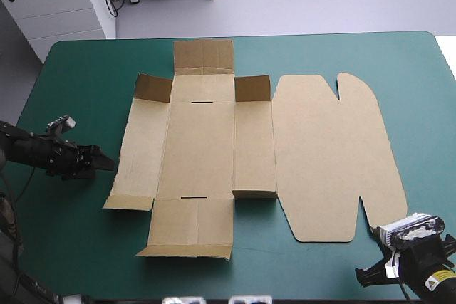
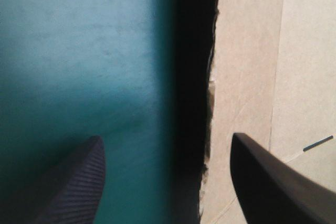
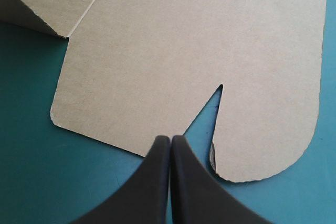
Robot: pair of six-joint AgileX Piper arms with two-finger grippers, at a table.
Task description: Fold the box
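High view: box (image 1: 214, 154) lies opened out, a brown sheet mid-counter, between the two sets of jaws. It is mostly flat. Two small corner tabs on the far side stand partly up. The lid (image 1: 335, 161) with its rounded ears spreads toward the right jaws. No wall is tucked, so I judge the folding hardly begun.

Left jaws: spread, holding nothing, low over the cover, just beside the sheet's left wall panel. In the left wrist view the ragged board edge (image 2: 212, 93) runs ahead between them, one finger over the cover and the other over board. A dark shadow along that edge suggests it sits slightly lifted.

Right jaws: pressed together, empty. The lid's V-shaped notch is directly ahead of the tips, close, but I cannot tell if they touch.

Handling, by judgement: light, stiff within each panel, and willing to bend only along the scored creases. It is likely to slide if pushed. The flat edges are hard to pinch, so the lifted left edge looks the best place to take hold.

Counter (image 1: 85, 247): smooth teal-green cover, with bare margin beyond both jaws and around the sheet.
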